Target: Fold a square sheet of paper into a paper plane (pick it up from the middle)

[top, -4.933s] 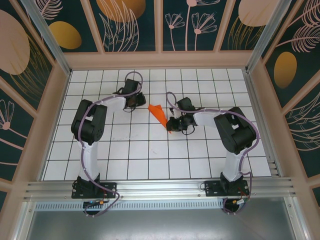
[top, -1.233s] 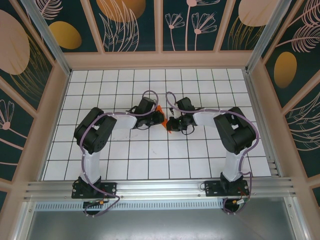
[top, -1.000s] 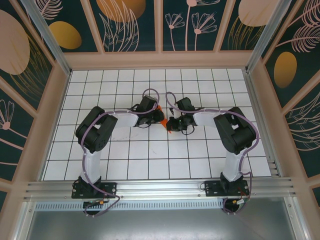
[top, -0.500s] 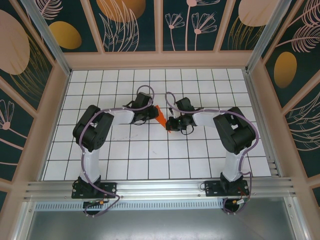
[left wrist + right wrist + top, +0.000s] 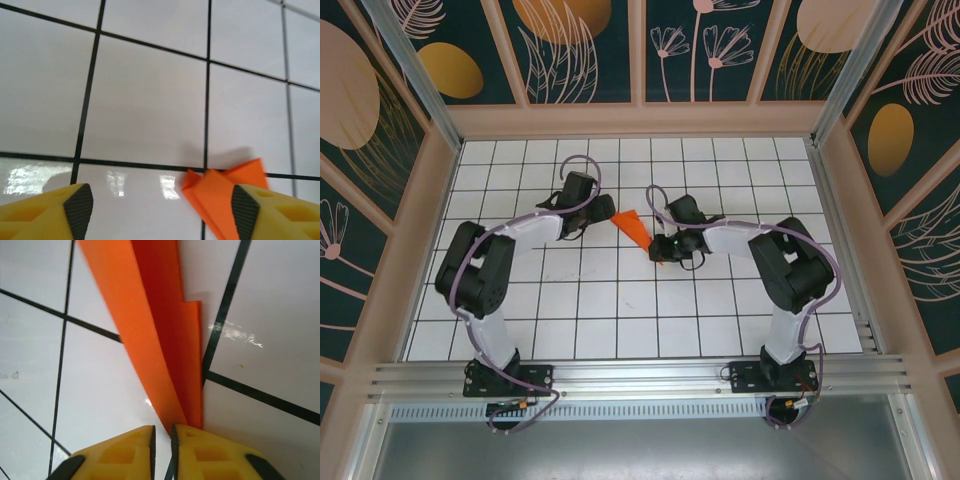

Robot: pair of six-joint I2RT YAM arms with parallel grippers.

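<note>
Orange paper plane on the white gridded table, lying between the two grippers.

Top view: long axis runs diagonally, broad tail to the far left, narrow nose to the near right. The nose ends at the right gripper. Right wrist view: the plane's nose runs behind the right-hand finger of the right gripper; not pinched between the jaws. Left gripper sits just beside the tail. Left wrist view: left gripper released, jaws wide apart, tail corner on the table by the right-hand finger.
</note>
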